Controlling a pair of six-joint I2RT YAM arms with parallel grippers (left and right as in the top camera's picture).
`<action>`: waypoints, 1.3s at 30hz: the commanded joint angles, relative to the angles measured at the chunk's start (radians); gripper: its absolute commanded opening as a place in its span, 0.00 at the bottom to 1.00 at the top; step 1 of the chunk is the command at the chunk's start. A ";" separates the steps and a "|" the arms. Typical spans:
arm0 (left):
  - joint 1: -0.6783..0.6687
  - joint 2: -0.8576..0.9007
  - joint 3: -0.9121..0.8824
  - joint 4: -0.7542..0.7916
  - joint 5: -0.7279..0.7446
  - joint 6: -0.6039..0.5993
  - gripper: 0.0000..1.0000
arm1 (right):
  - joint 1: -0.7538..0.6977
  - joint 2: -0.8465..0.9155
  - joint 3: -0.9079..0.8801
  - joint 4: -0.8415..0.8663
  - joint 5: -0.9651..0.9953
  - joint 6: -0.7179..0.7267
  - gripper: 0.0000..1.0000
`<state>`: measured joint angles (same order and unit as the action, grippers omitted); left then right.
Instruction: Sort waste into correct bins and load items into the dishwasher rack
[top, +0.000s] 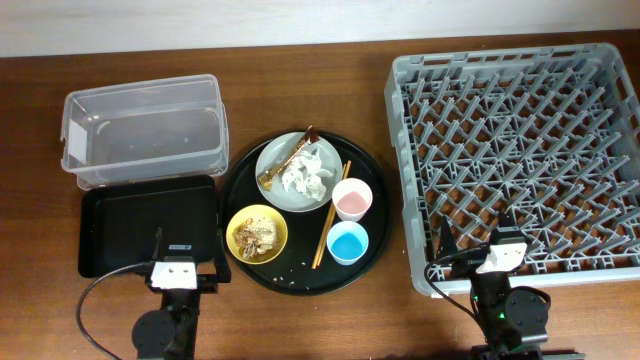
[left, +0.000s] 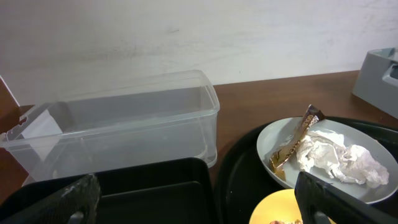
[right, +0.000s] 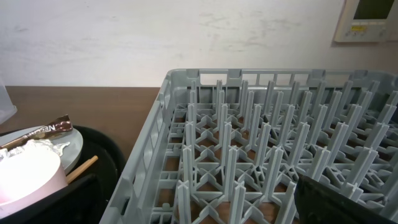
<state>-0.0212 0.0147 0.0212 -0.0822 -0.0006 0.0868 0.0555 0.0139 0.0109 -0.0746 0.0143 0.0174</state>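
Note:
A grey-green plate (top: 290, 203) holds crumpled white tissue (top: 308, 175) and a gold-brown foil wrapper (top: 285, 165). A yellow bowl (top: 238, 222) holds brown food scraps (top: 258, 236). A pink cup (top: 352, 199), a blue cup (top: 348, 242) and wooden chopsticks (top: 330, 222) lie beside them. The clear tub (top: 140, 130) and the shallow black tray (top: 148, 225) are at left. The grey rack (top: 520, 150) is at right. My left gripper (top: 190, 255) is open and empty over the black tray's near edge (left: 199, 205). My right gripper (top: 478, 245) is open and empty over the rack's near edge (right: 199, 205).
The plate, bowl, cups and chopsticks all sit on a large round black tray (top: 375, 250) between the bins and the rack. The tub (left: 124, 124) shows nothing inside. A pale wall runs along the table's far edge.

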 joint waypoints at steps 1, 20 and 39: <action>-0.004 -0.009 -0.012 0.000 0.000 0.013 0.99 | -0.005 -0.008 -0.005 -0.006 -0.003 -0.006 0.99; -0.004 -0.008 -0.012 0.000 0.000 0.013 0.99 | -0.005 -0.008 -0.005 -0.007 -0.003 -0.006 0.99; -0.004 -0.009 -0.010 0.020 0.004 0.012 0.99 | -0.005 -0.008 -0.005 -0.007 -0.002 0.002 0.99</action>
<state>-0.0212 0.0147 0.0212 -0.0631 -0.0006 0.0864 0.0555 0.0139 0.0109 -0.0746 0.0139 0.0181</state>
